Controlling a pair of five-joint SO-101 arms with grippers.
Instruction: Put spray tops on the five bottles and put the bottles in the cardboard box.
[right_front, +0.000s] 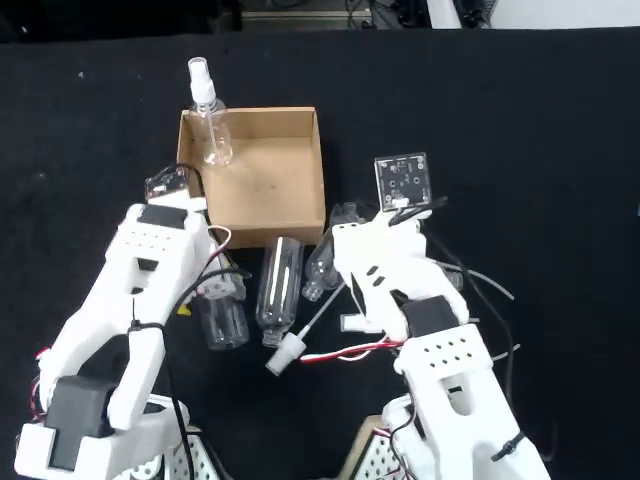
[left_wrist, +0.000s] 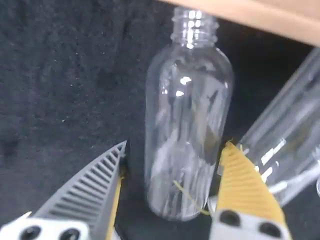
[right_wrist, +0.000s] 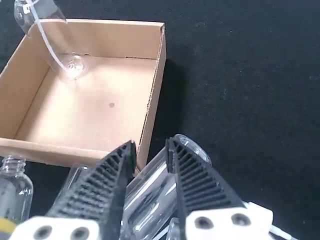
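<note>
An uncapped clear bottle (left_wrist: 187, 110) lies on the black table, its neck toward the cardboard box (right_front: 300, 190). My left gripper (left_wrist: 175, 145) is open, one finger on each side of the bottle's lower body. My right gripper (right_wrist: 150, 143) hovers just off the box's near corner with a narrow gap between its fingers, and another uncapped bottle (right_wrist: 167, 187) lies beneath it. A bottle fitted with a spray top (right_front: 210, 115) leans on the box's far left corner. A loose spray top (right_front: 285, 352) with its tube lies between the arms.
Three uncapped bottles (right_front: 279, 285) lie close together in front of the box, one of them (right_front: 222, 318) beside the left arm (right_front: 150, 260). The box wall (left_wrist: 250, 12) stands just beyond the left gripper's bottle. Black table stretches open to the right.
</note>
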